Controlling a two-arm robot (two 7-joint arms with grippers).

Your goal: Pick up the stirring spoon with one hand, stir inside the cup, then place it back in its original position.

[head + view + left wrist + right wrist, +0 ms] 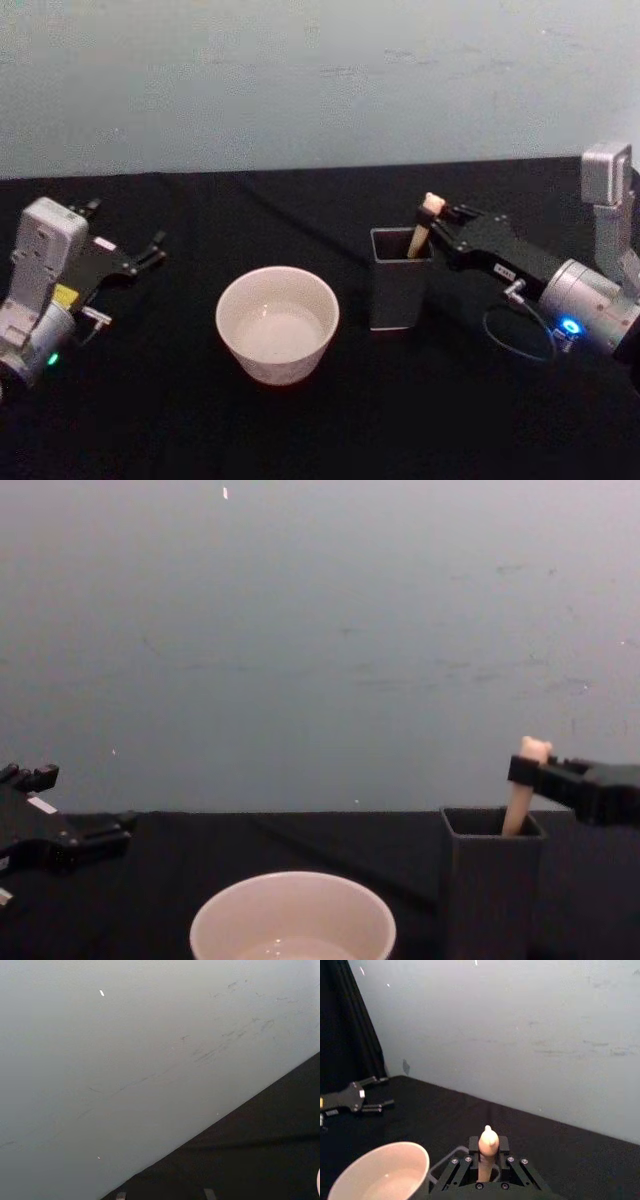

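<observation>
The right gripper [438, 230] has its fingers clamped on the stirring spoon [431, 207], standing in the dark holder [398, 295] beside the cup [277, 322]; we judge the pick-up underway, needing a straight lift next, while the left gripper [128, 228] sits parked at far left, fingers apart.

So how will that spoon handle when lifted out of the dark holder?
The stirring spoon looks slim and straight, so likely light and stiff. Its smooth rounded handle may slip or pivot in the right gripper. The tall narrow holder could tip if the spoon drags on its wall. The left gripper sits idle.
</observation>
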